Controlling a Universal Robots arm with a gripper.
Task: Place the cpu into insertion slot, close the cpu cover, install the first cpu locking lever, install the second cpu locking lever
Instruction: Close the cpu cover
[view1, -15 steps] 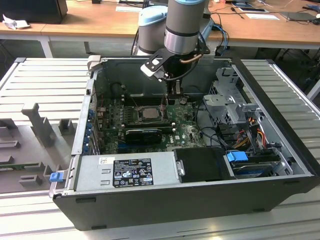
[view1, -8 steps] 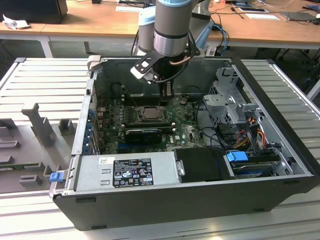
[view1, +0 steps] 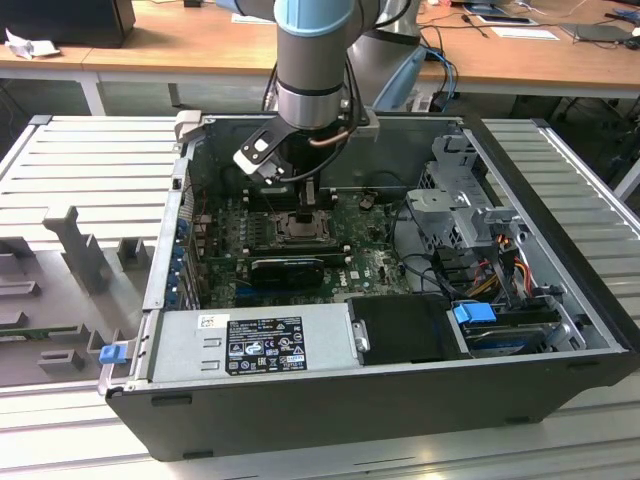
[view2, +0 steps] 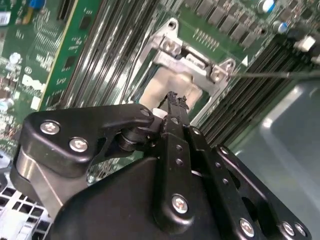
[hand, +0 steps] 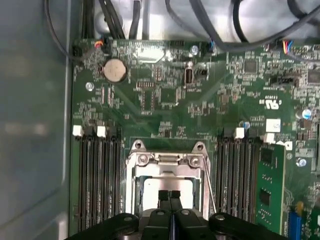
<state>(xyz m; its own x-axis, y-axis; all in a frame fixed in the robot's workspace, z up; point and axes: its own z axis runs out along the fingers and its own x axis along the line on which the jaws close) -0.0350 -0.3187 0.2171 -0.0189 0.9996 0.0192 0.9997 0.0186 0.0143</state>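
Observation:
My gripper (view1: 312, 208) reaches down into the open computer case, right over the insertion slot (view1: 300, 228) on the green board. In the first wrist view its two black fingers (hand: 164, 199) stand pressed together, shut with nothing between them, over the slot's middle. The cpu cover (hand: 165, 171), a silver metal frame, lies down on the slot. The pale face of the cpu (hand: 151, 189) shows through its window. In the second wrist view the gripper (view2: 173, 100) hovers close above that pale cpu (view2: 160, 90) and cover (view2: 192, 62). A thin wire locking lever (hand: 210, 187) runs along one side of the slot.
Rows of black memory slots (hand: 97, 175) flank the socket on both sides. A long black card (view1: 288, 268) lies just in front of it, then the power supply (view1: 250, 345). A drive cage (view1: 460, 200) and cables stand at the exterior view's right. Case walls enclose everything.

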